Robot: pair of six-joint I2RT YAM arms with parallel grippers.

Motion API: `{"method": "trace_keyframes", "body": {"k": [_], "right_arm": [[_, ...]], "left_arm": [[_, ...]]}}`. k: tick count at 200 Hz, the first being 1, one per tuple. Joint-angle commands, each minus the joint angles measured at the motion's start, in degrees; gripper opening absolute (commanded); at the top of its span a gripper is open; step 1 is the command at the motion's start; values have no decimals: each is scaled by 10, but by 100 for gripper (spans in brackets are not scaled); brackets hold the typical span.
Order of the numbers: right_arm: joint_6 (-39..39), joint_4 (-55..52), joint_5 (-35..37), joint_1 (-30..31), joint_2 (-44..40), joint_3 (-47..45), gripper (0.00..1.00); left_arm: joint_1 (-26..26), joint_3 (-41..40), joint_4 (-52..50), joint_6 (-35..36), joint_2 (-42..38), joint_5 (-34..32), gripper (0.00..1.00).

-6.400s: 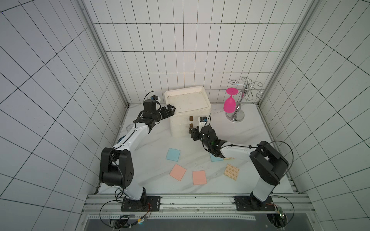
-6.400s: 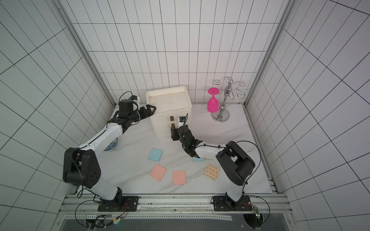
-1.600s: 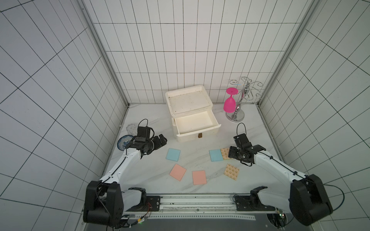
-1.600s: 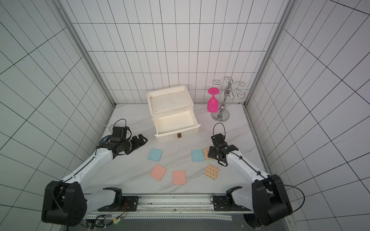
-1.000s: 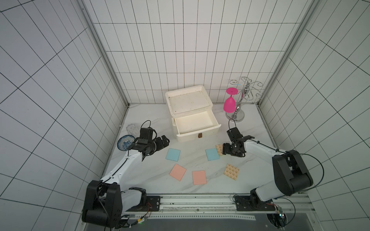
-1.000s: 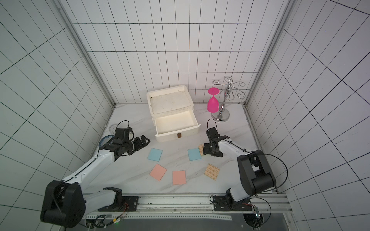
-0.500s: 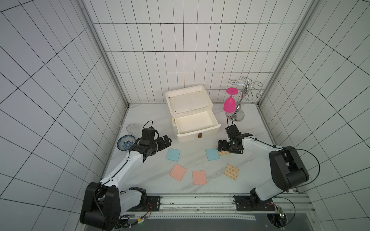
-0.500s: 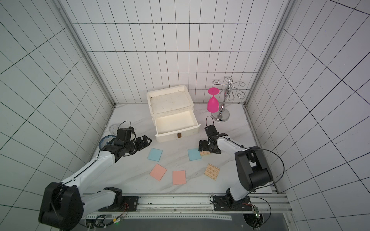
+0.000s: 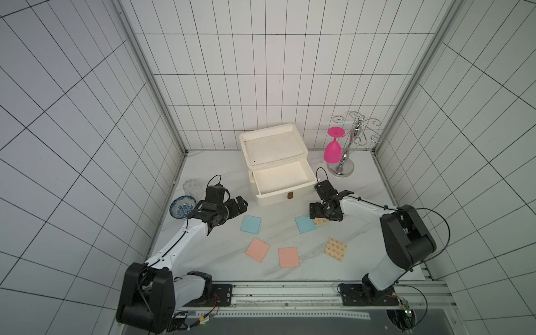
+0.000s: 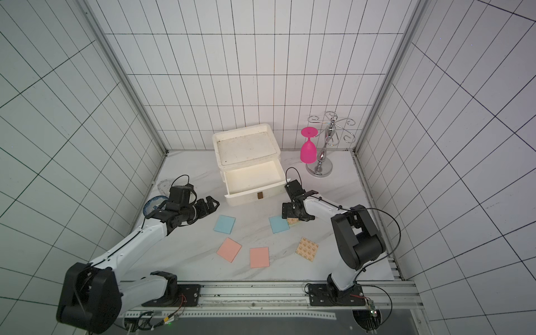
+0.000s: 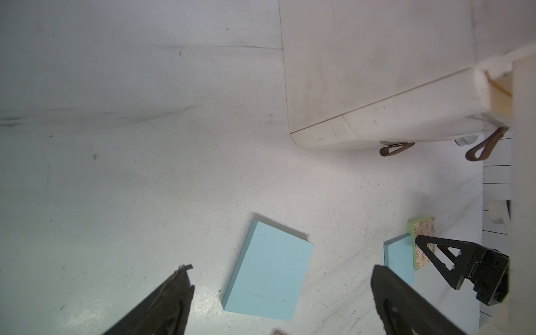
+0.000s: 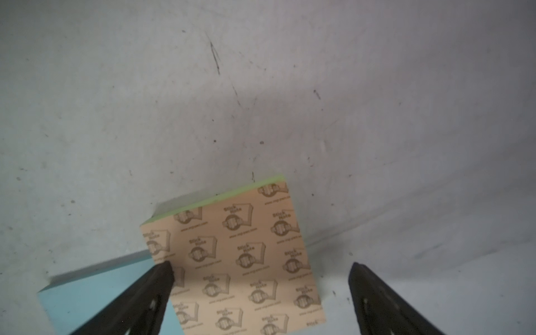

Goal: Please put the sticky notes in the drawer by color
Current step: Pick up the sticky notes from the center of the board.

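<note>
Six sticky notes lie flat on the white marble table (image 9: 226, 268), all of them outside the drawer chest. Nearest the rail, low in the centre of both top views, the left pink pad (image 9: 257, 249) and the right pink pad (image 9: 288, 257) sit near each other without touching. To their right lies a loose kraft pad (image 9: 336, 249), well clear of the others.

A little farther back, the left blue pad (image 9: 251, 224) lies alone at mid-frame. The left gripper (image 11: 280, 269) hangs just to its upper left with fingers spread wide and nothing between them.

The right blue pad (image 9: 305, 224) sits right of centre, and the second kraft pad (image 12: 232, 246), green along its edge, touches its right side. The right gripper (image 12: 261, 266) is low over that kraft pad, fingers released and standing to either side of it. One fingertip is at the seam between kraft and blue. Whether it touches the paper I cannot tell.

Behind them the cream chest (image 9: 272, 145) stands at upper centre, its top drawer (image 9: 282, 178) pulled out toward the arms.

At far right a pink wine glass (image 9: 333, 150) hangs upside down on a chrome rack (image 9: 345, 168). At left are a blue-patterned bowl (image 9: 182, 206) and a clear tumbler (image 9: 191, 188).
</note>
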Motion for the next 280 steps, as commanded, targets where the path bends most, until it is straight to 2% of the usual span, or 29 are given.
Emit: {"method": "trace_keyframes", "body": {"k": [1,69,89,114,160,184,202,230,280], "right_arm": [[34,-32,37,5,0,-13,99],[84,-23,7,-53,-101,-82,99],[73,-20,-5,-57,-125,-84,99],[34,-2,-31,-31,-146,-71,99],[-46,5,-40,-54,-106,-56,98],[-99,-7,-108,-91,-93,-45,99],[-150,-29,-151,-95,-76,-16,99],[-178,-63,-150,-95,-47,26,99],[-220,-65,-136,-98,-5,34,99]], "left_arm": [[-1,2,9,9,0,-6,99],[-1,6,3,9,-15,-1,99],[-1,7,0,7,-22,1,99],[-1,5,1,3,-29,3,99],[0,10,-12,6,-42,2,98],[0,10,-22,11,-54,-10,99],[1,5,-19,6,-55,-14,99],[1,7,-18,3,-48,-1,99],[4,14,-34,12,-67,-15,99]]}}
